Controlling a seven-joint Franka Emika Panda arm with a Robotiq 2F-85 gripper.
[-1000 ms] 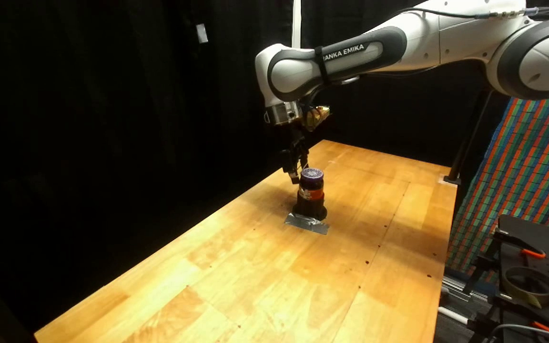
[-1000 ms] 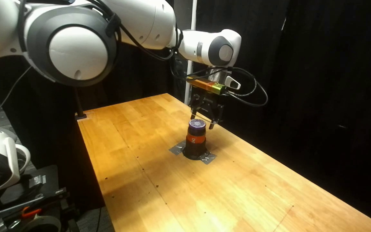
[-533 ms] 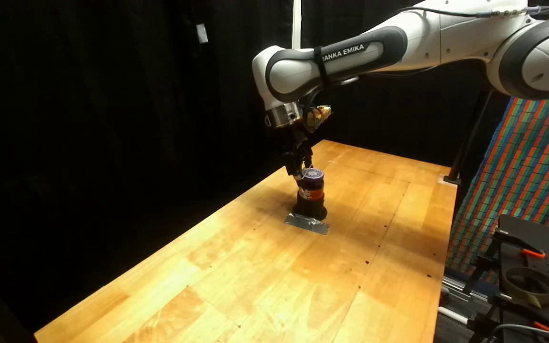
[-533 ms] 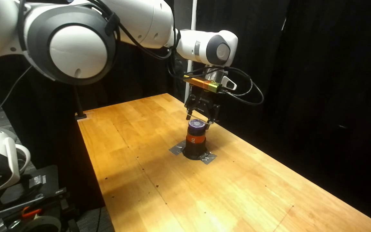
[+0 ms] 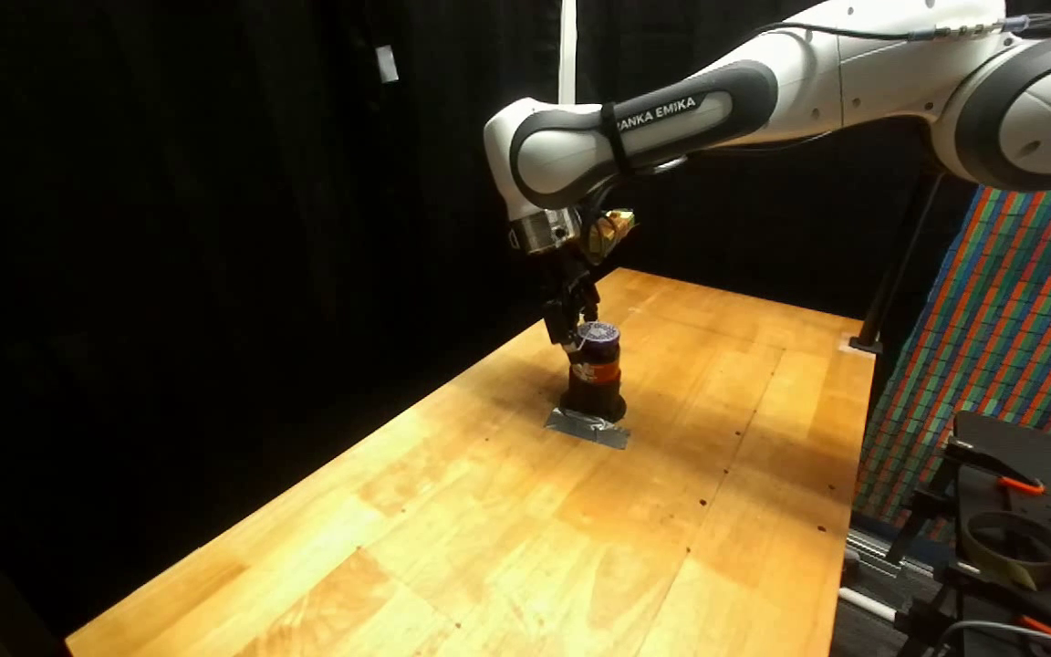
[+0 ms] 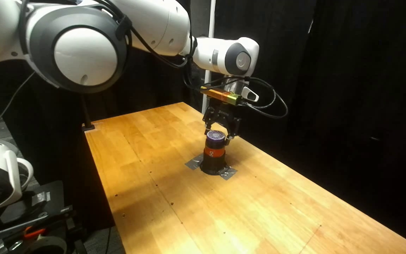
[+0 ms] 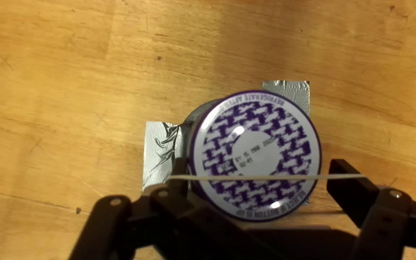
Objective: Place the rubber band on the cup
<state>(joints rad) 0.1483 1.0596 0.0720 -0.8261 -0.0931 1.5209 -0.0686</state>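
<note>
With the rubber band (image 7: 253, 177) stretched between your spread jaws across the top of the cup (image 6: 214, 153), you appear to be aligning it; next, centre it and lower.

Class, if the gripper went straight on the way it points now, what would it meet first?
Probably the purple-and-white lid of the cup, met by the rubber band stretched across the open gripper; whether band and lid touch is unclear.
</note>
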